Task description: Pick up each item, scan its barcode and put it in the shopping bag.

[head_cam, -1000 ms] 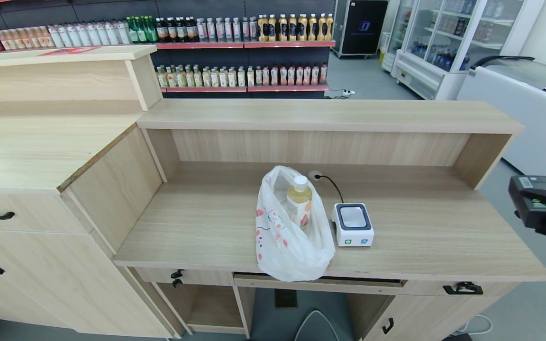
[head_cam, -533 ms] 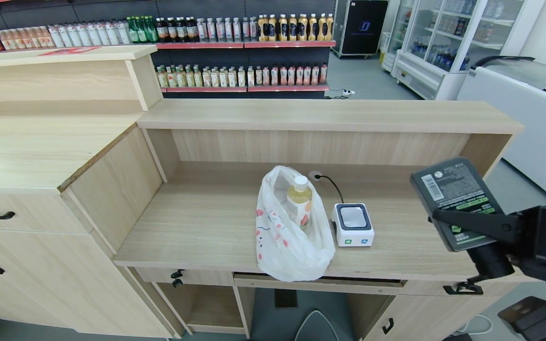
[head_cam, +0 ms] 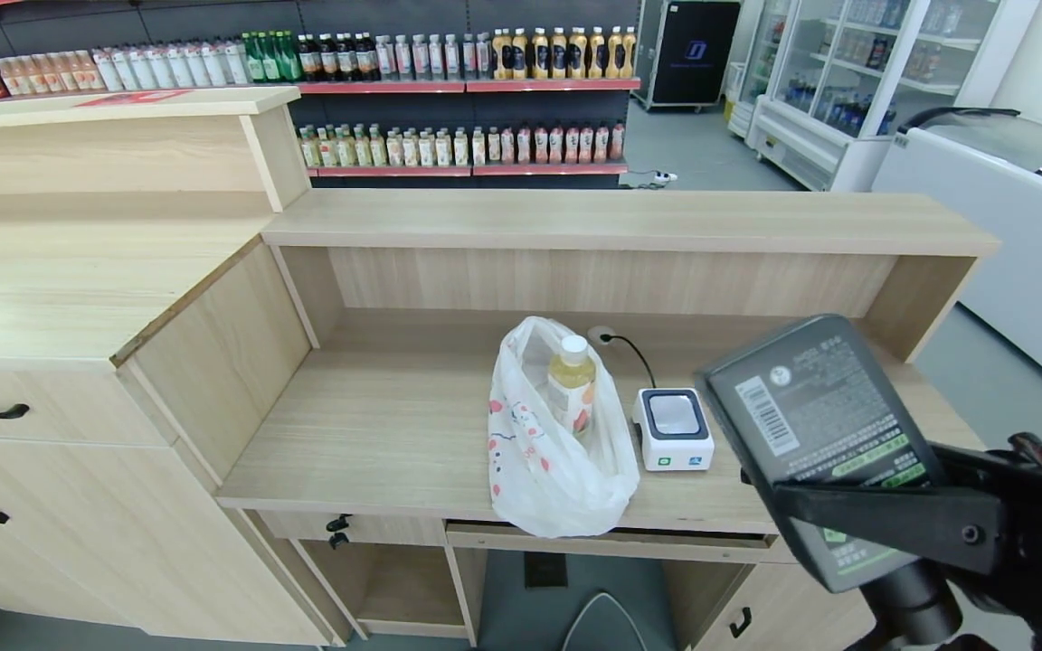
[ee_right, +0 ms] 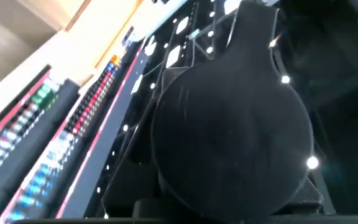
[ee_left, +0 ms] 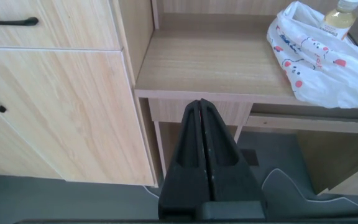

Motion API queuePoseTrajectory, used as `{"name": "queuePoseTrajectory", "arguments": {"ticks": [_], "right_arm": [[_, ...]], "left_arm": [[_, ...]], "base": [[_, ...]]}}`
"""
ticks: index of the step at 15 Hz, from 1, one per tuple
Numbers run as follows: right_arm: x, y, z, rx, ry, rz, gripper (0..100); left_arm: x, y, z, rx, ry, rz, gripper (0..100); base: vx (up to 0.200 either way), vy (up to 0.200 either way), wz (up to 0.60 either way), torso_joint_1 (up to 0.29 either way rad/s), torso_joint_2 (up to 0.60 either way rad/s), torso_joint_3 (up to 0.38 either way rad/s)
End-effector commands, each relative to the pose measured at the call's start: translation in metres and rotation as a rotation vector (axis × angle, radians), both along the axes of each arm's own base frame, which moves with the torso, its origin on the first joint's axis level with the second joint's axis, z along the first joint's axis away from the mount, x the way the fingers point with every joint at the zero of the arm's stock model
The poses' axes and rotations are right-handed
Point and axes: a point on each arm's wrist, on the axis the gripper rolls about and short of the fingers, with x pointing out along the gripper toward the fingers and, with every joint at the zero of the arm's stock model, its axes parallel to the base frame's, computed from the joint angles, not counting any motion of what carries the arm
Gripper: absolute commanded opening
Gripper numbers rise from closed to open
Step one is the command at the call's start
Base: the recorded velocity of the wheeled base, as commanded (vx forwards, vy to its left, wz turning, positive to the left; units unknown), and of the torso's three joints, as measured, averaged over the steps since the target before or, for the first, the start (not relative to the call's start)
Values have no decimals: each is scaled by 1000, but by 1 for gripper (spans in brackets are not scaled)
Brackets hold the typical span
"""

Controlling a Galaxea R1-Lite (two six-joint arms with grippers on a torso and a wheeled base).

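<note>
Head view: the right tool grips a flat dark packet by its lower part. The packet is held tilted, to the right of the scanner, with its barcode label facing the camera. The white shopping bag stands at the front edge of the table with a yellow drink bottle upright inside it. The scanner sits just beside the bag. Left wrist view: the left tool, fingers pressed together and empty, hangs above table height, out past the table's front edge.
</note>
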Motion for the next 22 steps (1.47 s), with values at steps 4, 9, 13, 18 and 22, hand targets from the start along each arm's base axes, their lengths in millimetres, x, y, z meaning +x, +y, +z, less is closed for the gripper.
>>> {"name": "queuePoseTrajectory", "arguments": {"ticks": [4, 9, 13, 18, 22], "right_arm": [[-6, 23, -8, -19, 74, 120, 0], [-4, 32, -10, -7, 108, 154, 0], [-4, 41, -14, -16, 135, 184, 0], [-3, 52, -13, -10, 147, 219, 0], [-6, 55, -12, 0, 149, 238, 0]], "left_arm": [[0, 0, 0, 0, 0, 0, 0], [0, 0, 0, 0, 0, 0, 0], [0, 0, 0, 0, 0, 0, 0], [0, 0, 0, 0, 0, 0, 0], [0, 0, 0, 0, 0, 0, 0]], "base": [[0, 0, 0, 0, 0, 0], [0, 0, 0, 0, 0, 0], [0, 0, 0, 0, 0, 0], [0, 0, 0, 0, 0, 0], [0, 0, 0, 0, 0, 0]]}}
